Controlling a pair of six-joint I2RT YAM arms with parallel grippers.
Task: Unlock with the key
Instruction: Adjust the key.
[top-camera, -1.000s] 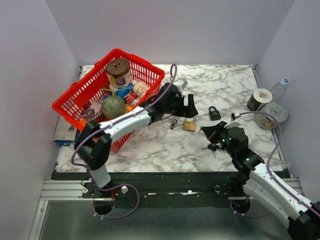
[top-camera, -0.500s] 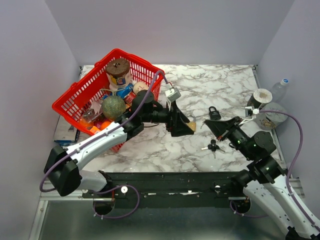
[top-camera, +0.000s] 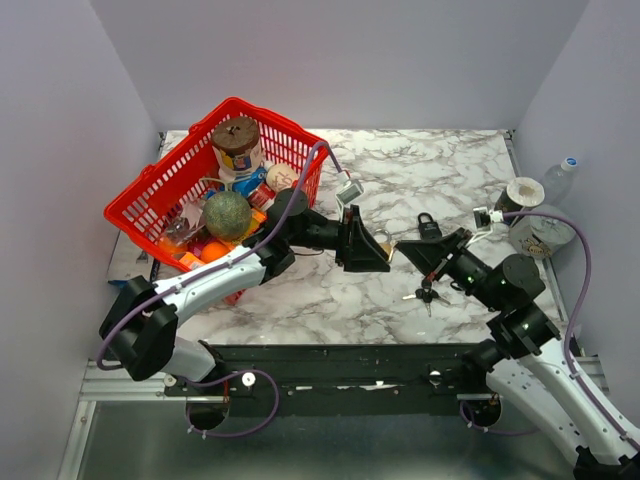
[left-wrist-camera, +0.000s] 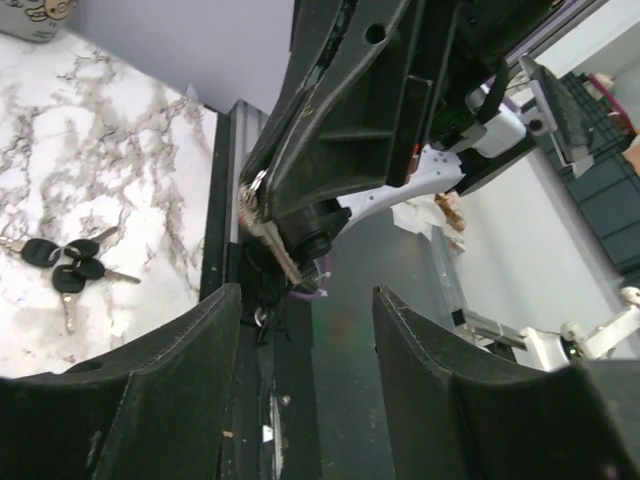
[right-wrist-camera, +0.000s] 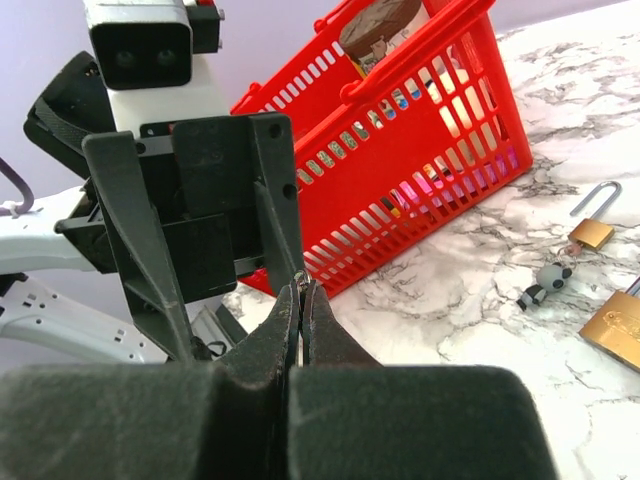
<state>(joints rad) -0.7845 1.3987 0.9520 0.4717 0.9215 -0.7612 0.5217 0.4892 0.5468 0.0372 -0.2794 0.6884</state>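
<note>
As both face tip to tip, left gripper gapes and right gripper pinches a key.

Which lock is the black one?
The black padlock, lying beyond the bunch of keys. The small padlock and the big padlock are gold-coloured.

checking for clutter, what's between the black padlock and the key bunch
Top view: between black padlock and key bunch only the right gripper crosses, fingers shut on a key (left wrist view); marble looks bare.
</note>
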